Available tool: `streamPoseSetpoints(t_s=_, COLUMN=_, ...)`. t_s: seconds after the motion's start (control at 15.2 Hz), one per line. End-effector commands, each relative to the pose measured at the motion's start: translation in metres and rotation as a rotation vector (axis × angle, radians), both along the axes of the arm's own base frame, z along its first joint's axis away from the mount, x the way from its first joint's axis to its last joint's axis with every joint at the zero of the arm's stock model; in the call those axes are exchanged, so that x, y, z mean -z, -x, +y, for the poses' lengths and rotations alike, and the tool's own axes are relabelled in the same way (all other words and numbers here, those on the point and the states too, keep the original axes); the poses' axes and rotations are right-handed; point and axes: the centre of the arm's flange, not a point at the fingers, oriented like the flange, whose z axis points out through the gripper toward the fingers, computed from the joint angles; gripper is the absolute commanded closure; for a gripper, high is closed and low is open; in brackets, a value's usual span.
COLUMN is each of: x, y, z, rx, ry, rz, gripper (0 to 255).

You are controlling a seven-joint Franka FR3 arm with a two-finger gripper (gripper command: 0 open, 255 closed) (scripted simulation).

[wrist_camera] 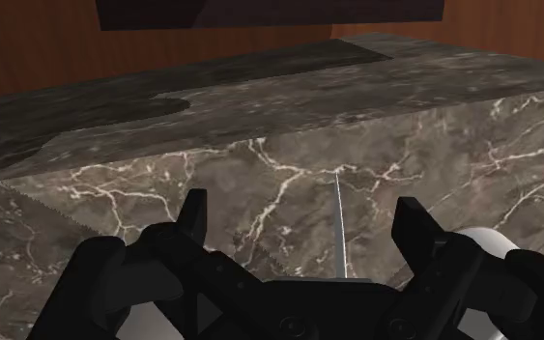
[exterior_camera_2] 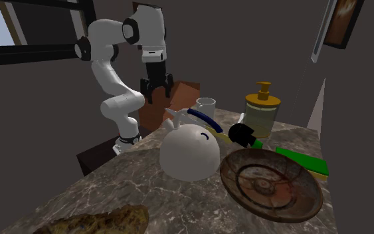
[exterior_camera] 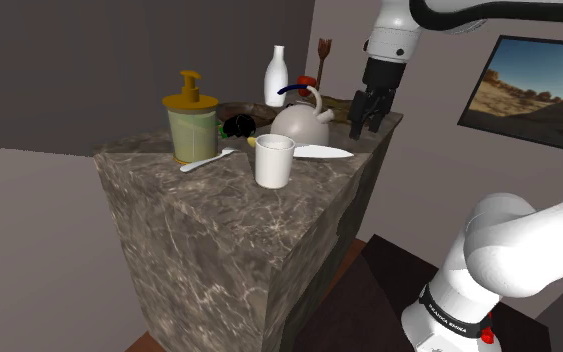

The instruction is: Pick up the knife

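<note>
Open pincer (exterior_camera: pixel 369 120) hanging over the knife (exterior_camera: pixel 323 151) on the marble tabletop (exterior_camera: pixel 219 230).
Shoulder view: the white-bladed knife lies flat just beside a white mug (exterior_camera: pixel 275 160) and a pale kettle (exterior_camera: pixel 302 125), its tip toward that view's right, with the pincer above the tip end and clear of it. Second exterior view: the pincer (exterior_camera_2: pixel 155 92) hovers beyond the kettle (exterior_camera_2: pixel 190 153) and mug (exterior_camera_2: pixel 205 105). Wrist view: the black fingers (wrist_camera: pixel 194 217) stand well apart, released. The knife (wrist_camera: pixel 340 227) shows edge-on as a thin pale line on the marble between them, touched by neither.
</note>
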Motion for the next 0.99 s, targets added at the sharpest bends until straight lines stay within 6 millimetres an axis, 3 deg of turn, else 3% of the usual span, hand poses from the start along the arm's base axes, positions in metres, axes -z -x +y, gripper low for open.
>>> streamPoseSetpoints(t_s=0.0, x=0.0, y=0.0, z=0.0, rx=0.0, ry=0.0, rz=0.0, gripper=0)
streamPoseSetpoints(t_s=0.92, x=0.057, y=-0.188, z=0.052, rx=-0.218, ry=0.022, rz=0.125, gripper=0)
